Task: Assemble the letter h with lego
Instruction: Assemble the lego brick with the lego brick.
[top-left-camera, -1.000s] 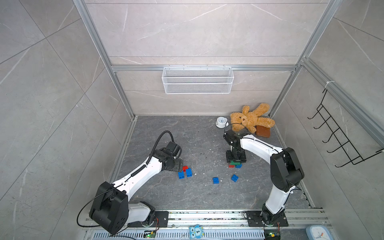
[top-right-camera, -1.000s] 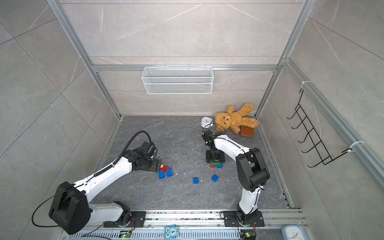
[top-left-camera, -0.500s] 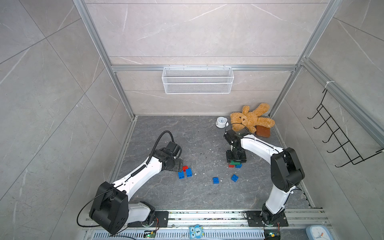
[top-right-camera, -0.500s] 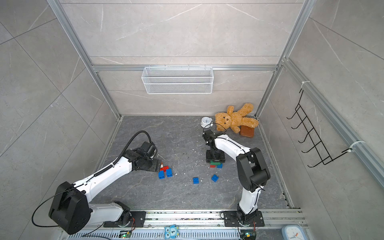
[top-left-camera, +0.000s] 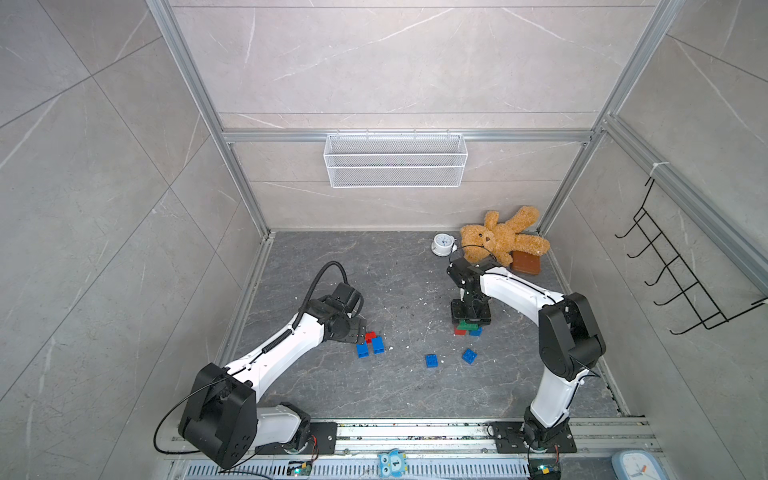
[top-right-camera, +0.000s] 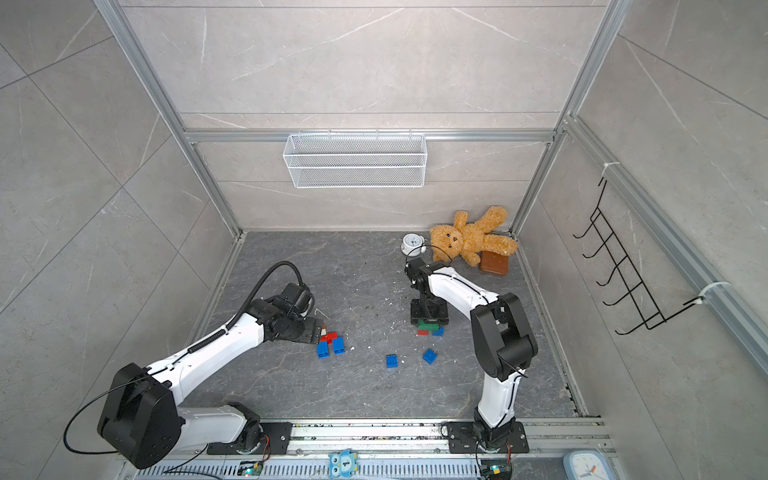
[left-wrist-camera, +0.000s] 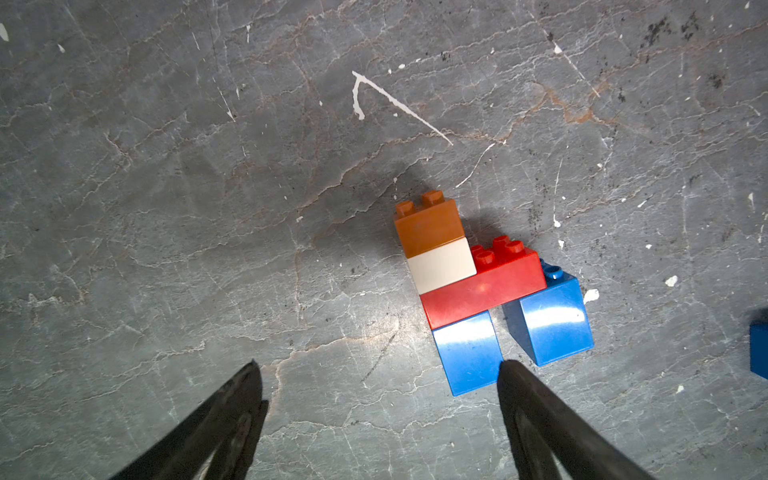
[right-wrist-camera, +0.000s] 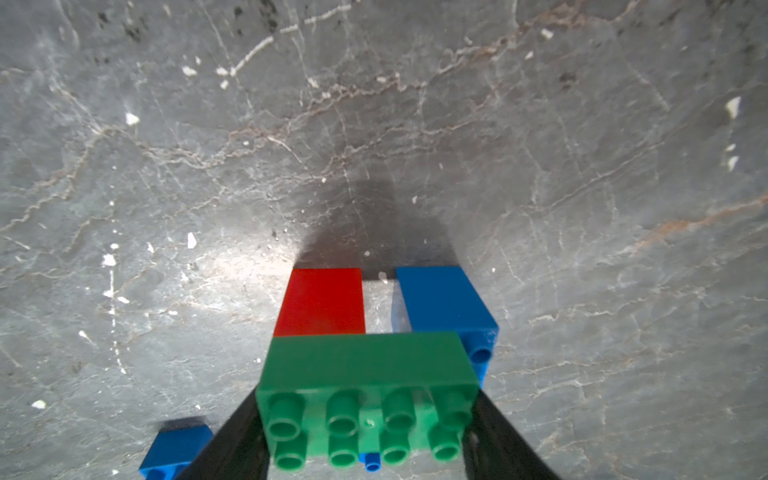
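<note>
In the left wrist view a flat lego piece lies on the floor: a brown brick (left-wrist-camera: 430, 224) and a white brick (left-wrist-camera: 441, 266) sit on a long red brick (left-wrist-camera: 484, 291), with two blue bricks (left-wrist-camera: 467, 353) below it. My left gripper (left-wrist-camera: 380, 372) is open beside it, with bare floor between the jaws and one fingertip (left-wrist-camera: 509, 374) by the nearer blue brick. My right gripper (right-wrist-camera: 365, 415) is shut on a long green brick (right-wrist-camera: 365, 361) that spans a red brick (right-wrist-camera: 320, 301) and a blue brick (right-wrist-camera: 444, 299). Both top views show the grippers (top-left-camera: 357, 330) (top-right-camera: 430, 320).
Two loose blue bricks (top-left-camera: 431, 360) (top-left-camera: 469, 356) lie between the arms. A teddy bear (top-left-camera: 503, 235), a small alarm clock (top-left-camera: 442, 243) and a smooth brown block (top-left-camera: 525, 262) sit in the back right corner. A wire basket (top-left-camera: 395, 160) hangs on the back wall.
</note>
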